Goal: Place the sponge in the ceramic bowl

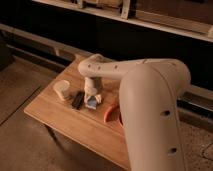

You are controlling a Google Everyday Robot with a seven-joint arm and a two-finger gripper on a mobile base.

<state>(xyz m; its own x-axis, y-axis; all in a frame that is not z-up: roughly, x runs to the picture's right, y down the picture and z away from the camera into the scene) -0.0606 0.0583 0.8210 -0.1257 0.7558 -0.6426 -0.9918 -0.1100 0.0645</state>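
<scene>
Filling the near right of the view, the robot's thick white arm (152,105) is reaching left and away over the wooden table (70,125). Just left of the arm, a curved red-orange wedge is lying on the table, while the arm is hiding all but a thin dark-red sliver of the ceramic bowl. A little farther and to the left, the gripper (92,100) is pointing straight down, clenched on the sponge (94,105). The sponge's blue face is showing at the fingertips, held above the table top and just beside the red-orange wedge. A black flat oblong object (77,100) is lying just left of the sponge, and a small cream cup (62,90) is standing farther left. A pale ledge (150,24) is running across the dark far wall.
</scene>
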